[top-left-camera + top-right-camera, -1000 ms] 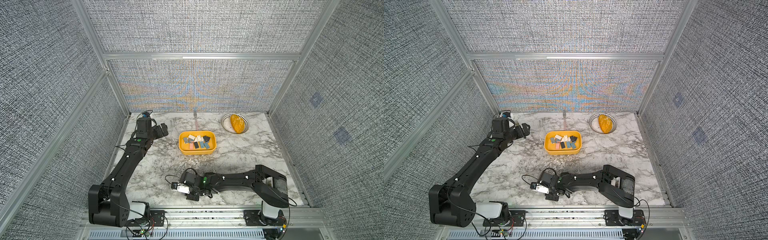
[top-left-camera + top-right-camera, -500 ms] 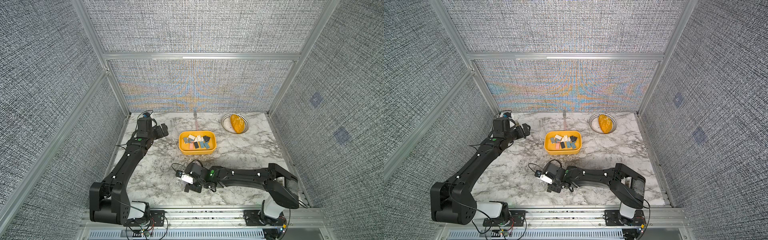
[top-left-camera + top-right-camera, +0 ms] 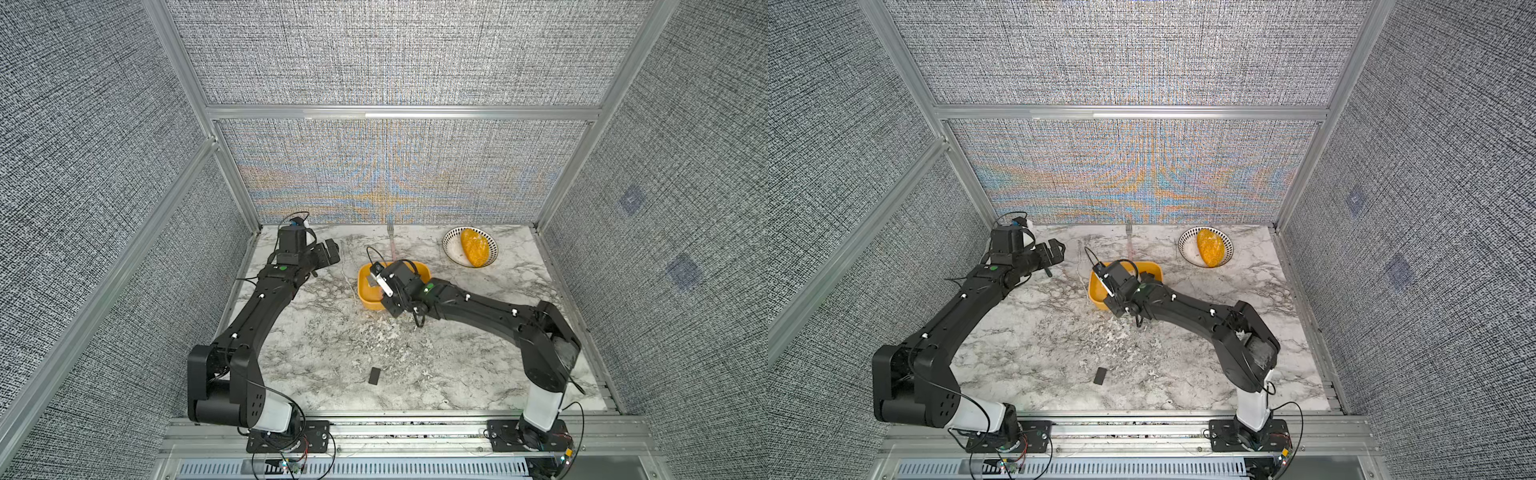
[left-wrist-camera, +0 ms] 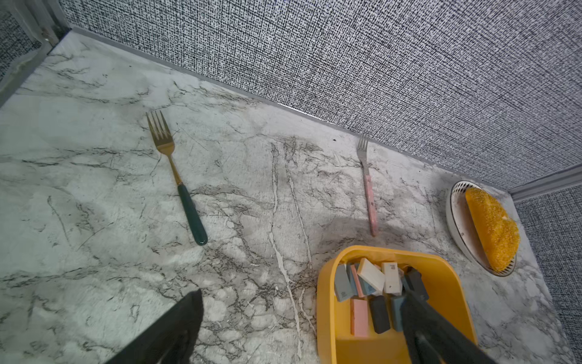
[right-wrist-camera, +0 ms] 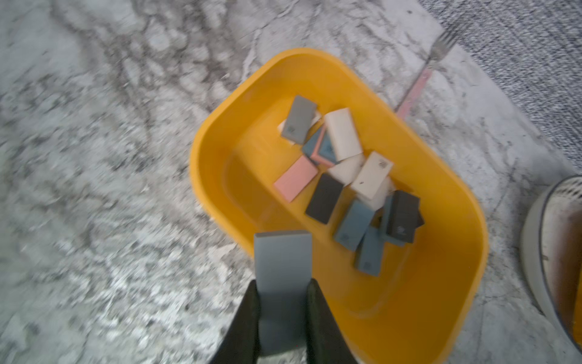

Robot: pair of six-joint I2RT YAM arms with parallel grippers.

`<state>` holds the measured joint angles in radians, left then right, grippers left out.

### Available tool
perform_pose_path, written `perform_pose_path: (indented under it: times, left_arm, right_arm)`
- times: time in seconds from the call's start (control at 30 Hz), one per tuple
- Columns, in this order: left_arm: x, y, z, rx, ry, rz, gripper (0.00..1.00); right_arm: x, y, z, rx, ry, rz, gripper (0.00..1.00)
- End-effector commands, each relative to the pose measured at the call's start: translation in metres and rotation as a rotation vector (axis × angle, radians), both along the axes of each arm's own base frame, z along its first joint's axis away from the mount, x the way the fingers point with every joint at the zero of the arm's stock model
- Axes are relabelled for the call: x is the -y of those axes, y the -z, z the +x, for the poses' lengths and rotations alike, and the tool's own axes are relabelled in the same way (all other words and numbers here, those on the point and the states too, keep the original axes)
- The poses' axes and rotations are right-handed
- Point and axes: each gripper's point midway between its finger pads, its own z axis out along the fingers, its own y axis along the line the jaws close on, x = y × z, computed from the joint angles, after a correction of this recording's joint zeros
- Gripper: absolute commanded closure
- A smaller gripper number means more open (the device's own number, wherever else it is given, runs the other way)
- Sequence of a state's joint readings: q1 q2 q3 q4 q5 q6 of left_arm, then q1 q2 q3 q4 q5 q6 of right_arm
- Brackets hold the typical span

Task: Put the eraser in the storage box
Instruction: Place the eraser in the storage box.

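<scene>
Black left arm (image 3: 257,307) at frame left, black right arm (image 3: 478,309) at frame right, white base cylinders (image 3: 272,413), green dot (image 3: 282,268) near each wrist, white clips (image 3: 261,296) along links, thin black cables (image 3: 583,424), black-fingered right gripper (image 5: 282,285), bolted black base plates (image 3: 316,434).

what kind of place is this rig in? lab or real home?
Most likely a lab robot cell: grey fabric walls on an aluminium frame, left arm and right arm bolted at the front of a marble-look tabletop.
</scene>
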<state>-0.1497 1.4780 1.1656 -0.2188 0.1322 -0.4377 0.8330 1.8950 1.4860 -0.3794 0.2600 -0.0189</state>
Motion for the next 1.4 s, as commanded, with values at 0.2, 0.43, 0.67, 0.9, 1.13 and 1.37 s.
perform_pose_path:
  times: [0.2,0.43,0.67,0.9,1.13,1.37]
  left_arm:
    - [0.008,-0.011,0.016,0.021,0.033,-0.012,0.0]
    - [0.01,-0.005,0.023,0.008,0.037,-0.011,0.0]
    - [0.01,-0.001,0.027,-0.003,0.038,-0.01,0.0]
    - [0.011,0.001,0.028,-0.008,0.042,-0.01,0.0]
    - [0.011,0.004,0.028,-0.014,0.043,-0.008,0.0]
    - [0.011,0.004,0.029,-0.015,0.043,-0.005,0.0]
  right_arm:
    - [0.035,0.013,0.069,-0.037,0.199,0.007,0.84]
    - [0.045,0.041,0.087,-0.061,0.241,-0.033,0.84]
    - [0.042,0.06,0.093,-0.081,0.244,-0.035,0.84]
    - [0.037,0.065,0.1,-0.085,0.235,-0.029,0.84]
    - [0.034,0.074,0.102,-0.095,0.232,-0.033,0.83]
    - [0.033,0.082,0.103,-0.103,0.231,-0.036,0.82]
